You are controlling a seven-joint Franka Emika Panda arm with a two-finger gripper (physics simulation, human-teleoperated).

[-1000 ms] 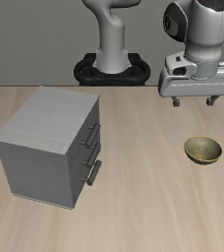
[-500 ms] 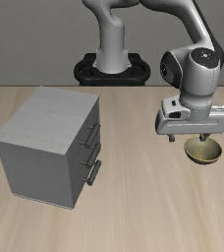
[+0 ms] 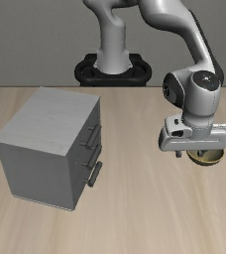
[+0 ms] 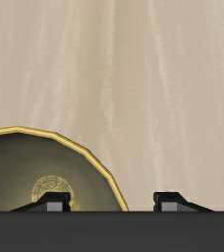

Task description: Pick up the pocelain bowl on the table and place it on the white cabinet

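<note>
The porcelain bowl [image 3: 210, 158] is olive-gold with a gilt rim and sits on the wooden table at the exterior view's right, mostly hidden under my hand. My gripper [image 3: 193, 150] hangs low right over it. In the wrist view the bowl [image 4: 30, 169] curves in beside my gripper [image 4: 112, 204]. One fingertip [image 4: 52, 203] is over the bowl's inside and the other is over bare table, with the rim passing between them. The fingers stand wide apart, so the gripper is open. The grey-white cabinet [image 3: 48, 141] stands at the exterior view's left.
The cabinet has three drawers with metal handles [image 3: 91, 159] facing the bowl's side. The robot's black base [image 3: 113, 69] sits at the table's far edge. Bare wooden table [image 3: 145, 198] lies between cabinet and bowl.
My hand has come down from well above the table onto the bowl, shifting slightly forward. The bowl has stayed in its place and the fingers have stayed apart.
</note>
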